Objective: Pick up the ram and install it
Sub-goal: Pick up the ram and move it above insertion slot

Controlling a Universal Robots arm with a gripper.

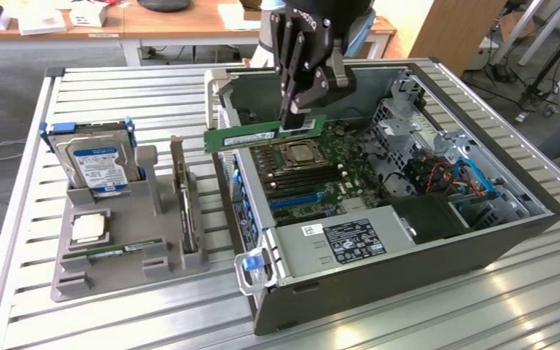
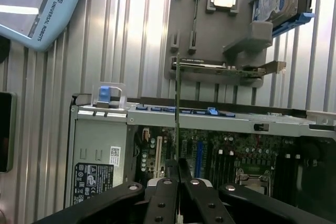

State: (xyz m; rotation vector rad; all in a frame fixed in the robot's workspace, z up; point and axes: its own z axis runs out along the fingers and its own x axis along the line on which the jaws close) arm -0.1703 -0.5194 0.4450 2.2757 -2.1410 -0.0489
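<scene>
Your claw (image 1: pixel 297 125) is clenched on the ram (image 1: pixel 251 136), pinching the green stick near one end. The ram hangs level, long edge down and clear of everything, above the open computer case (image 1: pixel 387 281). Its free end reaches out past the case's wall towards the exterior view's left. In the wrist view the ram (image 2: pixel 177 108) shows edge-on as a thin line running out from between the claw's (image 2: pixel 178 169) closed fingers, over the motherboard (image 2: pixel 236 150).

By my reading the pickup is done and you are in the carrying part of the install: the stick is over the motherboard (image 1: pixel 329 171) but not yet seated. The grey holder (image 1: pixel 114 271) sits near the surface (image 1: pixel 455 317) edge at the exterior view's left. It has a hard drive (image 1: pixel 95 164) and a processor chip (image 1: pixel 87 227) in it.

Seating the ram calls for its lower edge to run parallel with a memory slot and sit squarely above it, then an even, straight push. I cannot make out the exact slot from here, so judge the alignment by the wrist view.
</scene>
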